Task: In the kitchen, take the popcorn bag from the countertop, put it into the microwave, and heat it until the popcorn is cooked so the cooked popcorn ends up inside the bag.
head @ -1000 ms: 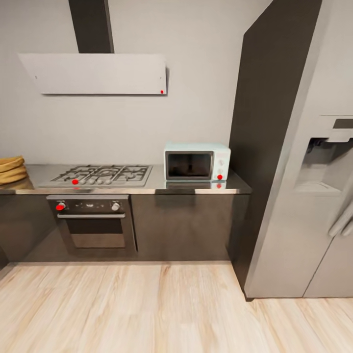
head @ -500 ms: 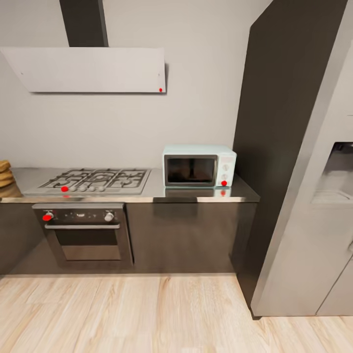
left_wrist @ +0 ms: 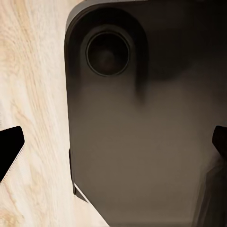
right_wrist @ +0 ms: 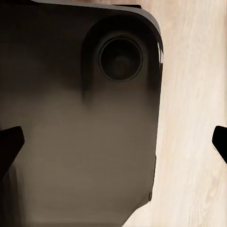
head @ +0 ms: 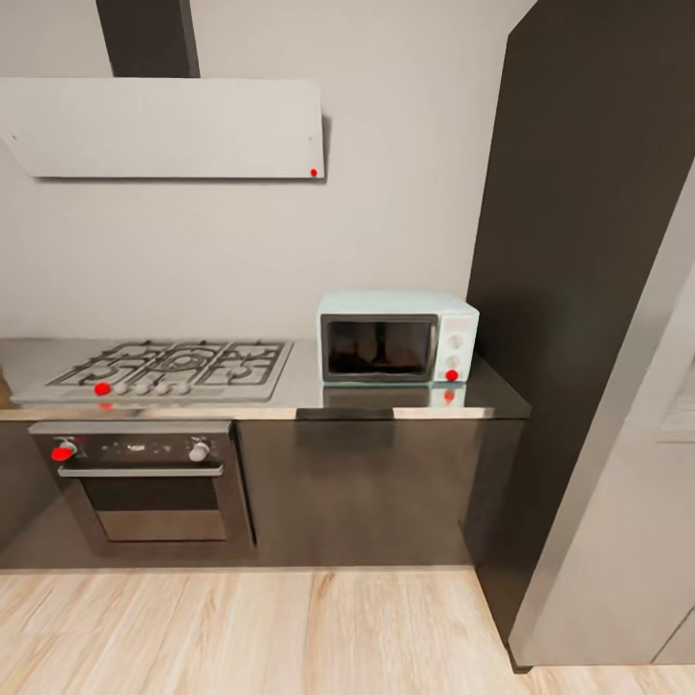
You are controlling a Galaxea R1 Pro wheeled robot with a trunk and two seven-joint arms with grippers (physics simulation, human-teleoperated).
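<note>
Jaws wide on both wrist views, black fingertips (left_wrist: 9, 149) (right_wrist: 9, 144) at frame edges, nothing held, over dark robot base (left_wrist: 142, 142) and light wood floor (right_wrist: 194, 118). One pale mint-blue boxy microwave (head: 397, 337), door shut, centre-right on grey steel-look table (head: 405, 405), just beside tall dark cabinet panel (head: 569, 290). One steel gas hob (head: 164, 367) left, one black-and-steel oven (head: 145, 478) below, white slab hood (head: 164, 127) upper left. Open floor in front.
</note>
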